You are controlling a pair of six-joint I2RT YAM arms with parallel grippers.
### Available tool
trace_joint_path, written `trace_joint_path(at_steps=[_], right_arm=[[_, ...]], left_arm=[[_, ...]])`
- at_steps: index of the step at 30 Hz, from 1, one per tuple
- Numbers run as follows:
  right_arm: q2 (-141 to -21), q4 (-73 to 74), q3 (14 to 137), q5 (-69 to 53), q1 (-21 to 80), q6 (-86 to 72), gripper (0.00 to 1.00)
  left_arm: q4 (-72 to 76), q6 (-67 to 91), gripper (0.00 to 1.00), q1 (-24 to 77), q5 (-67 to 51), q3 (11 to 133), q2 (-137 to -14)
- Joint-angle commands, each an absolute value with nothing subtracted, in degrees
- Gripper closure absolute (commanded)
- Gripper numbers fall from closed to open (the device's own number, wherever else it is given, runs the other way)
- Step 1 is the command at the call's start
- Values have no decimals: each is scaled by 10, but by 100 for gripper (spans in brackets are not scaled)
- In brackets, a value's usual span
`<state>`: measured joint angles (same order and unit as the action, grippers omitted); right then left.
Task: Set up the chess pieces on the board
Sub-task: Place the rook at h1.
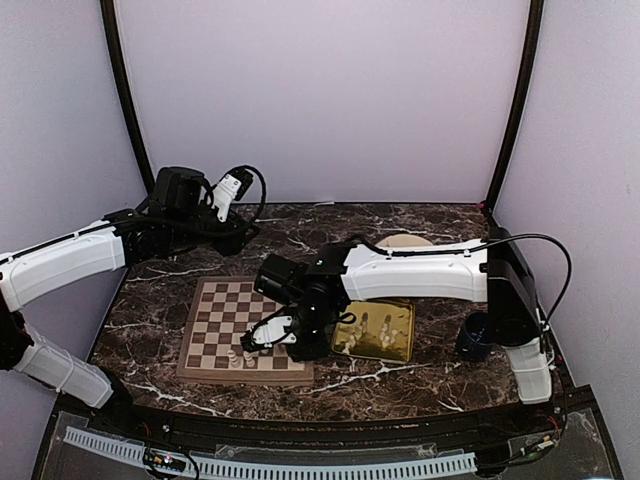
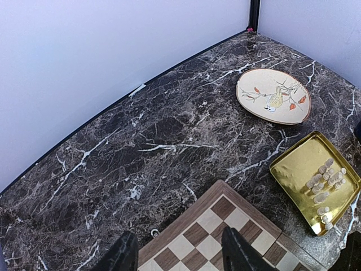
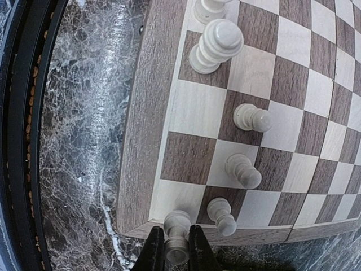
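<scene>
The wooden chessboard (image 1: 245, 330) lies at centre-left of the marble table; it also shows in the right wrist view (image 3: 265, 101) and the left wrist view (image 2: 225, 237). Several cream-white chess pieces (image 3: 217, 45) stand on its near edge squares. My right gripper (image 3: 176, 254) is shut on one cream-white piece (image 3: 177, 228), held over the board's corner square; the gripper hides it from above. More pieces (image 2: 324, 183) lie in the gold tray (image 2: 293, 164). My left gripper (image 2: 179, 254) is open and empty above the board's far corner.
A painted cream plate (image 2: 273, 96) lies at the back right. The gold tray (image 1: 380, 330) sits just right of the board. A dark blue cup (image 1: 473, 336) stands near the right arm's base. The table's black front rim (image 3: 28, 141) runs beside the board.
</scene>
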<state>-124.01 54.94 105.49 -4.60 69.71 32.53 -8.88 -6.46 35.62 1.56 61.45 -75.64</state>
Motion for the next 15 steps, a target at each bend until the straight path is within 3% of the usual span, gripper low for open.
trace_joint_path(at_steps=[1,15], right_arm=[[-1255,554,1078,-54,703,326,89],[-1274,563,1096,-63,704,327,88]], left_arm=[[-89,-70,47,356,16,611,-736],[-90,-73,47,356,13,612,-736]])
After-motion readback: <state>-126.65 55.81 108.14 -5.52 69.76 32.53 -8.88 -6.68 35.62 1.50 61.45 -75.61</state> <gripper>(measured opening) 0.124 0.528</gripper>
